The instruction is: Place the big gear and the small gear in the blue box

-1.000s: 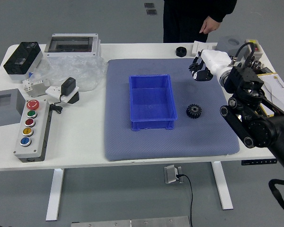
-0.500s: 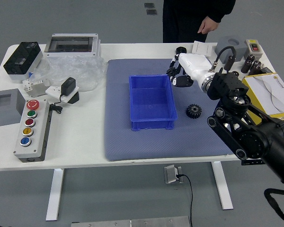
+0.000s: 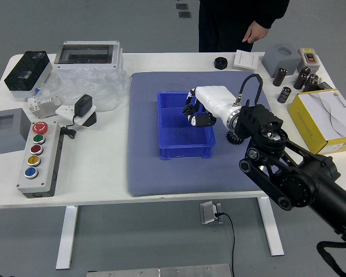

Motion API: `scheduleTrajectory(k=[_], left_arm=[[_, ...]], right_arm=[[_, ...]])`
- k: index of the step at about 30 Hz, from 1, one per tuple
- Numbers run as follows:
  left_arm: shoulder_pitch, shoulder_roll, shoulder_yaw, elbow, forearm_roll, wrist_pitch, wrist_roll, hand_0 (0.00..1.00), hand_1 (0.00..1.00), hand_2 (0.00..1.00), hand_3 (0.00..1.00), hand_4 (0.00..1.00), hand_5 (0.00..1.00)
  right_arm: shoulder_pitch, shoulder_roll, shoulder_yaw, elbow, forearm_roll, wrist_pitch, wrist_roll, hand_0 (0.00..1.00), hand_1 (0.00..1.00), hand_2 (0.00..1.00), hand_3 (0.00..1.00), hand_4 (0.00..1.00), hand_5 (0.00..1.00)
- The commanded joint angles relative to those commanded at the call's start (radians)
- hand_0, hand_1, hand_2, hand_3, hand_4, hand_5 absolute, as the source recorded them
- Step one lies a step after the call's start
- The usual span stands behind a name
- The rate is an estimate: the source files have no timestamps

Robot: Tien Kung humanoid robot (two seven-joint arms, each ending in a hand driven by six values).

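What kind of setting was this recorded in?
Probably a robotics lab or test workshop: a control box with coloured push buttons sits on the white table, a humanoid's right hand works over a blue box, and a person stands at the far side.

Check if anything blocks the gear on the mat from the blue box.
No loose object visible between the gear and the blue box, only mat. The box's right wall needs clearing; the right hand hangs over the box, its arm partly covering the gear.
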Motion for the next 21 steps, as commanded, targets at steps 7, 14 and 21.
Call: scheduleTrajectory(k=[7,14,21], left_arm=[[0.000,0.000,-0.001,0.000,-0.001,0.001,0.000,0.794,0.773,0.768,0.697,0.578,0.250],[0.001,-0.001,-0.001,0.000,-0.003,0.001,0.000,0.794,0.772,0.769,0.698,0.577,0.251],[0.002,-0.002,-0.004,0.000,-0.002,0.001,0.000,0.794,0.772,0.769,0.698,0.576,0.252]], right_arm=[[0.002,0.004,0.004,-0.001,0.009,0.052,0.007,0.664,0.656,0.799,0.857,0.741,0.339],[0.004,0.005,0.012,0.003,0.011,0.069,0.009,0.705,0.697,0.829,0.895,0.777,0.377],[-0.002,-0.008,0.041,0.030,0.000,0.074,0.004,0.712,0.697,0.829,0.886,0.799,0.408]])
